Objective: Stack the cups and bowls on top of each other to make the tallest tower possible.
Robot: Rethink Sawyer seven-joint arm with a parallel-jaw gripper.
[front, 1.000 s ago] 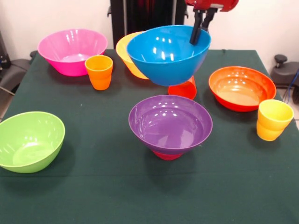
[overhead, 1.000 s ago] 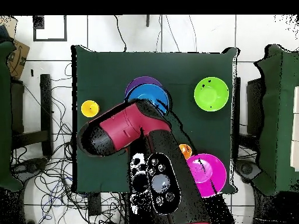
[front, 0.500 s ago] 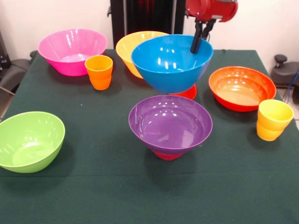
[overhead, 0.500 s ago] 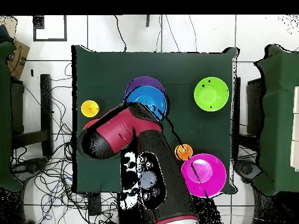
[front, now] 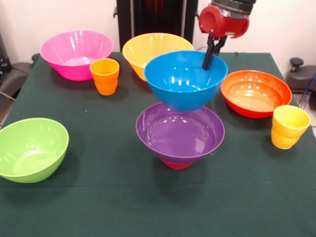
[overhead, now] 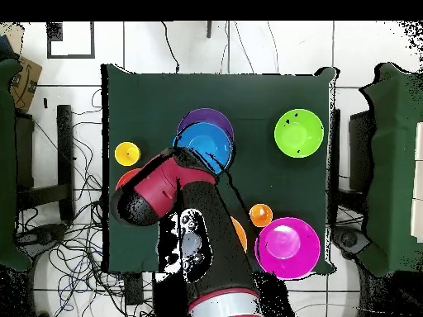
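Front view is showing the green bowl (front: 30, 148) sitting nearest at one side, with the purple bowl (front: 180, 131) resting on a small magenta-red bowl (front: 176, 164) at the middle of the table (front: 98, 207). The blue bowl (front: 185, 79) is now hanging lower than a second ago, directly above the purple bowl and almost overlapping its far rim, still covering part of the yellow bowl (front: 153, 49). The gripper (front: 211, 55) is pinching the blue bowl's rim, clenched on it. Beside these, the ribbed yellow cup (front: 289, 126) and the orange-red bowl (front: 255, 93) are sitting unmoved. Farther back, the orange cup (front: 104, 75) is standing beside the pink bowl (front: 76, 53). Overhead, the blue bowl (overhead: 203, 146) is lying over the purple bowl (overhead: 204, 121).
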